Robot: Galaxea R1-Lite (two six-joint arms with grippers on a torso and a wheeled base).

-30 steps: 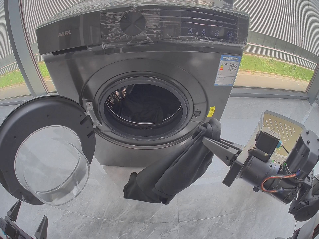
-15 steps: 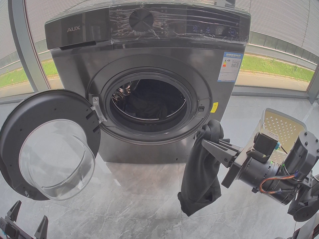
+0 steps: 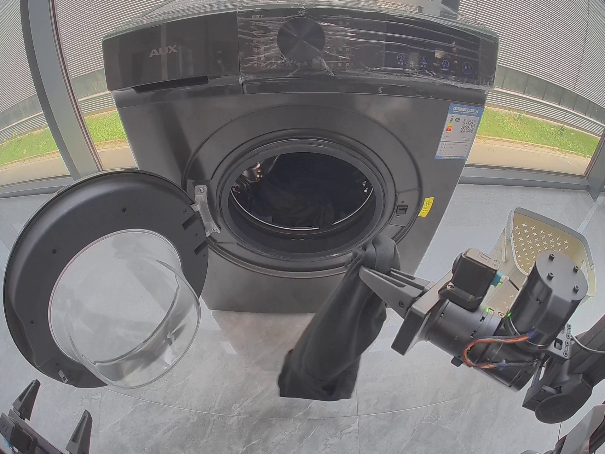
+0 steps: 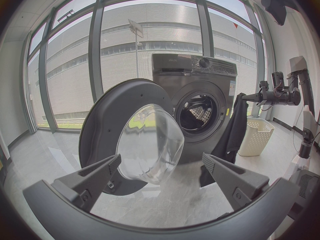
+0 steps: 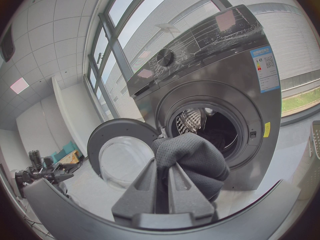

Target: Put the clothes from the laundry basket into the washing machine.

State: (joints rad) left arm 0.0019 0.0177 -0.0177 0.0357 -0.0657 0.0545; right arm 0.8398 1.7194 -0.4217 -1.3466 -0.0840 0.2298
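A dark grey garment (image 3: 340, 335) hangs from my right gripper (image 3: 372, 271), which is shut on its bunched top (image 5: 190, 157) just below the right side of the drum opening (image 3: 302, 200). The grey washing machine (image 3: 302, 96) stands ahead with its round door (image 3: 101, 279) swung open to the left. Dark clothes (image 3: 296, 200) lie inside the drum. The cream laundry basket (image 3: 545, 241) stands on the floor behind my right arm. My left gripper (image 4: 160, 170) is open, low at the left, facing the open door (image 4: 133, 134); its fingertips (image 3: 28, 398) show at the bottom left corner.
Grey tiled floor (image 3: 252, 405) lies open in front of the machine. Tall windows with metal frames (image 3: 44, 77) run behind and beside it. The open door's glass bowl (image 3: 126, 310) juts out over the floor on the left.
The camera has moved, shifting the machine rightward in the picture. My right gripper has carried the garment left toward the drum opening, and the hanging cloth has swung.
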